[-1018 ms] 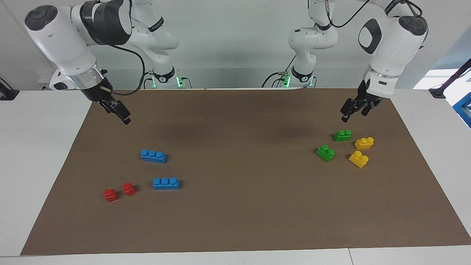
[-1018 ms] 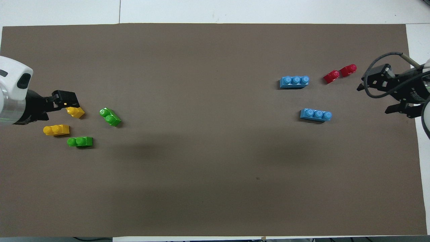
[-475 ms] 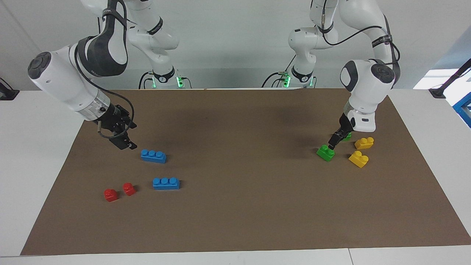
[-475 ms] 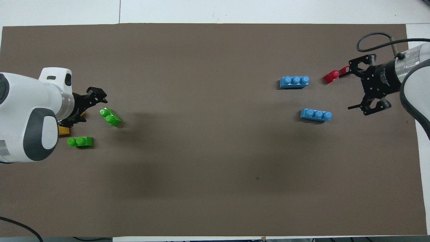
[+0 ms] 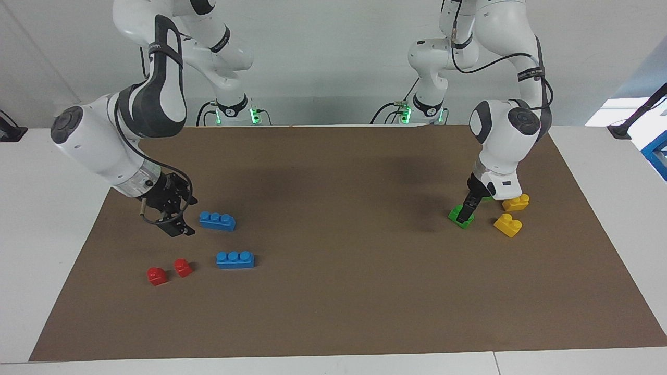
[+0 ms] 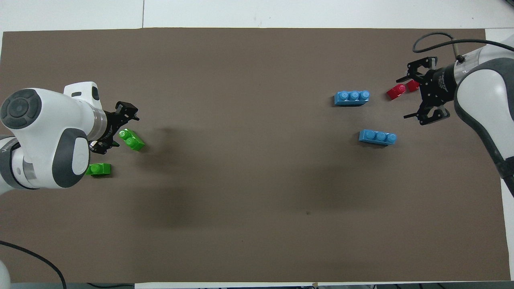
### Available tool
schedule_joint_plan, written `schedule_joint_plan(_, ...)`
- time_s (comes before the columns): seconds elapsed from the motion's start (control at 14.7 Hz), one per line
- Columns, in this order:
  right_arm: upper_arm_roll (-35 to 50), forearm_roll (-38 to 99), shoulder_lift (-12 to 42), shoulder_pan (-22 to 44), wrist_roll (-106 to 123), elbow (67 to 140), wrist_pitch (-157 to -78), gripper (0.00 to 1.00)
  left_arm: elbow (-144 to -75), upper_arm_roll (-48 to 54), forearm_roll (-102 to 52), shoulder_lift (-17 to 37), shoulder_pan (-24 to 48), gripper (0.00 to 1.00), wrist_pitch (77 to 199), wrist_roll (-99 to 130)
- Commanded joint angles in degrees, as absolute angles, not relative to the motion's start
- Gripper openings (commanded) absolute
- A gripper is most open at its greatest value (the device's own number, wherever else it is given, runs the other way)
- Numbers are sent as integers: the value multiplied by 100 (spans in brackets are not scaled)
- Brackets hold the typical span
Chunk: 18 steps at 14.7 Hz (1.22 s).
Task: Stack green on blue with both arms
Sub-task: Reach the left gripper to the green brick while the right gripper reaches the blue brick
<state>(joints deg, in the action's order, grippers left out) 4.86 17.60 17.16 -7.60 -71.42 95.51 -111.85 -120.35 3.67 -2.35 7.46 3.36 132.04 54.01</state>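
Observation:
Two green bricks lie at the left arm's end of the mat. My left gripper (image 5: 466, 207) (image 6: 119, 129) is open and low over the green brick (image 5: 458, 217) (image 6: 132, 140) farther from the robots, fingers either side of one end. The other green brick (image 6: 100, 169) is mostly hidden by that arm. Two blue bricks lie at the right arm's end: one (image 5: 217, 221) (image 6: 377, 137) nearer the robots, the other (image 5: 235, 259) (image 6: 351, 97) farther. My right gripper (image 5: 184, 216) (image 6: 421, 91) hangs open, well above the mat near the two red bricks.
Two yellow bricks (image 5: 516, 202) (image 5: 507, 225) sit beside the left arm's wrist, close to the green ones. Two red bricks (image 5: 157, 276) (image 5: 183, 267) lie near the right gripper, below it. Everything rests on a brown mat (image 5: 333, 312) on a white table.
Both arms came down and in from the mat's ends. The left gripper dropped onto the farther green brick; the right gripper sank toward the red bricks. No brick has moved.

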Motion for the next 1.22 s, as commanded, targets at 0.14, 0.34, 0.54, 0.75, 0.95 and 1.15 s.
schedule_joint_plan(0.14, 519, 2136, 2450, -712, -7347, 9029, -11364, 100, -12296, 343, -53, 808, 316, 100, 13377, 5467)
schedule_joint_plan(0.34, 527, 2145, 2786, -598, -7532, 8658, -11355, 100, -12296, 343, 17, 949, 264, 100, 13579, 5432)
schedule_joint_plan(0.54, 527, 2136, 2953, -458, -7699, 8508, -11399, 100, -12296, 343, 35, 1098, 220, 100, 13771, 5414)
schedule_joint_plan(0.75, 519, 2302, 3120, -431, -7708, 8473, -11741, 100, -12287, 343, 167, 1265, 185, 100, 13983, 5405)
schedule_joint_plan(0.95, 527, 2285, 3304, -396, -7708, 8429, -11830, 100, -12261, 343, 184, 1380, 105, 100, 14150, 5309)
schedule_joint_plan(1.15, 527, 2285, 3498, -343, -7708, 8271, -11856, 100, -12270, 343, 185, 1380, 105, 100, 14124, 5265)
